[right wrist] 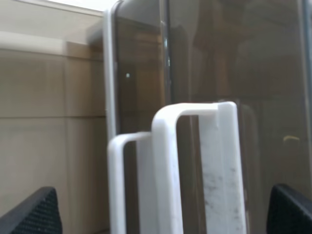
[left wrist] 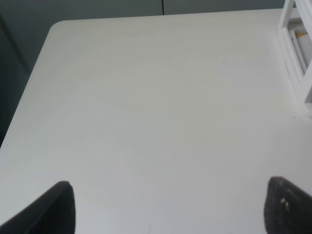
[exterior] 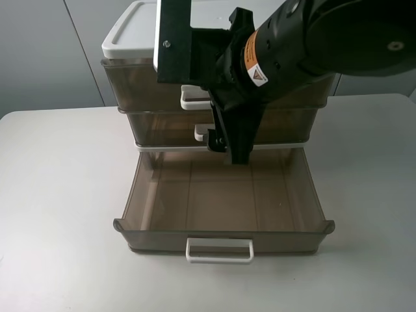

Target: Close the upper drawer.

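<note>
The bottom drawer [exterior: 221,195], tall, smoky-brown, with flared rim corners and a wide white loop handle [exterior: 219,250], stands pulled far out toward the table's front; in the exterior high view it is the lowest of the stack. It is empty. My right gripper [exterior: 224,144] hangs above its back edge, in front of the other two drawers. In the right wrist view the right gripper [right wrist: 165,217] is open, and two white handles [right wrist: 168,161] show between its fingers. My left gripper [left wrist: 170,209] is open over bare table, away from the cabinet.
The cabinet has a white lid [exterior: 133,32] and stands at the back middle of the white table [exterior: 58,195]. Two more brown drawers sit pushed in: one [exterior: 133,88] under the lid, a shallower one [exterior: 159,128] below it. The right arm [exterior: 312,39] hides part of them.
</note>
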### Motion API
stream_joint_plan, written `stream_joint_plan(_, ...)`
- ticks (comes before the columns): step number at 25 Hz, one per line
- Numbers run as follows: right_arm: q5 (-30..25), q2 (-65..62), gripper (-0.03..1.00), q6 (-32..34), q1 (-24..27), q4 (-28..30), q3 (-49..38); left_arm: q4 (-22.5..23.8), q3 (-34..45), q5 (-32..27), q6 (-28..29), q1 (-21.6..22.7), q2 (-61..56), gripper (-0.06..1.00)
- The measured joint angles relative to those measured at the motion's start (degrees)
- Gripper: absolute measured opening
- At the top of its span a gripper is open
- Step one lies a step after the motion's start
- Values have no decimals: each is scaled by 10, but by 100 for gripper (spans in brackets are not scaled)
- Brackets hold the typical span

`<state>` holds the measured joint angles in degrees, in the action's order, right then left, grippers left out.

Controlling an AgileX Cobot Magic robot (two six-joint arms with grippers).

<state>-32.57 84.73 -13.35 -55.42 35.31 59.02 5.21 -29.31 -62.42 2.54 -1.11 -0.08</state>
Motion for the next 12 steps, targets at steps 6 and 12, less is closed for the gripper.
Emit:
stream_joint_plan(6, 6, 16, 64, 1, 14, 10, 0, 0, 0, 0, 0, 0, 0, 74)
stream_joint_plan(12, 32, 16, 64, 1, 14, 16, 0, 0, 0, 0, 0, 0, 0, 74)
